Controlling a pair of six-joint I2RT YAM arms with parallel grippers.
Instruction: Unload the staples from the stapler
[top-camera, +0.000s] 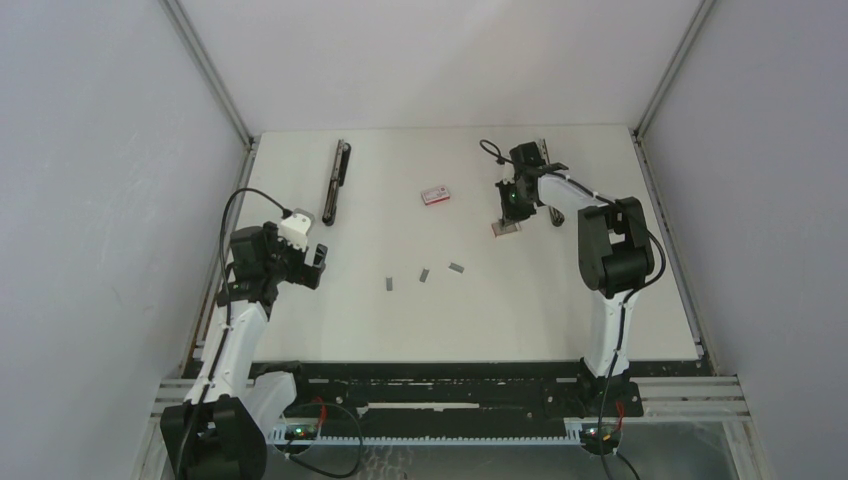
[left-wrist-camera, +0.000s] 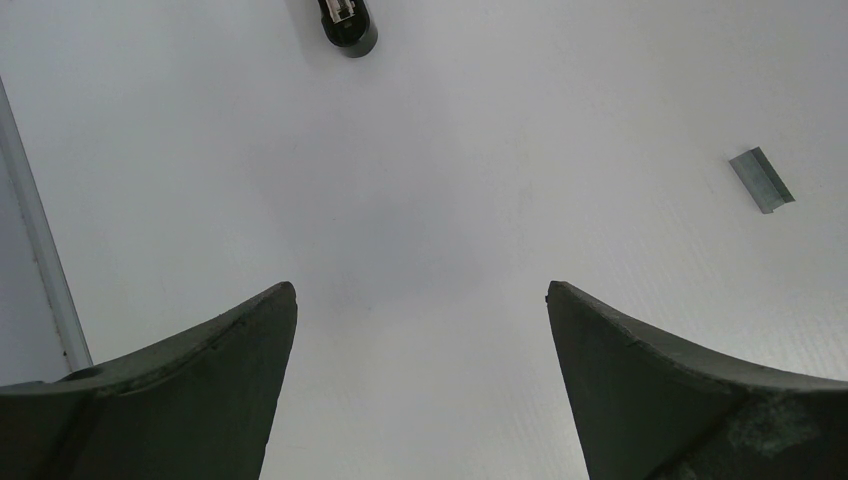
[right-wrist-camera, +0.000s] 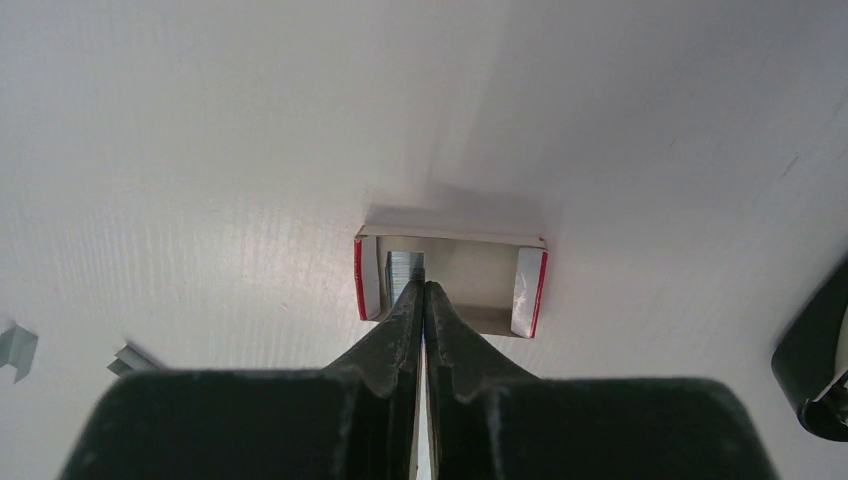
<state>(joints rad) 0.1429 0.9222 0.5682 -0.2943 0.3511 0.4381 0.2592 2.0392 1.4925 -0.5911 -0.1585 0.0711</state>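
The black stapler (top-camera: 336, 180) lies opened out flat at the back left; its end (left-wrist-camera: 345, 22) shows at the top of the left wrist view. Three grey staples strips (top-camera: 389, 284) (top-camera: 424, 273) (top-camera: 456, 267) lie loose mid-table, and one strip (left-wrist-camera: 762, 180) shows in the left wrist view. My left gripper (top-camera: 305, 262) (left-wrist-camera: 421, 290) hangs open over bare table, nothing between its fingers. My right gripper (top-camera: 512, 205) (right-wrist-camera: 424, 290) is shut, its tips at a small open red-edged tray (right-wrist-camera: 450, 238) holding another staple strip (right-wrist-camera: 405, 265). Whether the tips touch that strip is unclear.
A small red-and-white box (top-camera: 435, 195) lies at the back centre. The open tray (top-camera: 506, 228) sits under the right gripper. Two loose strips (right-wrist-camera: 18, 350) (right-wrist-camera: 130, 357) show at the left of the right wrist view, a dark rounded object (right-wrist-camera: 815, 370) at its right edge.
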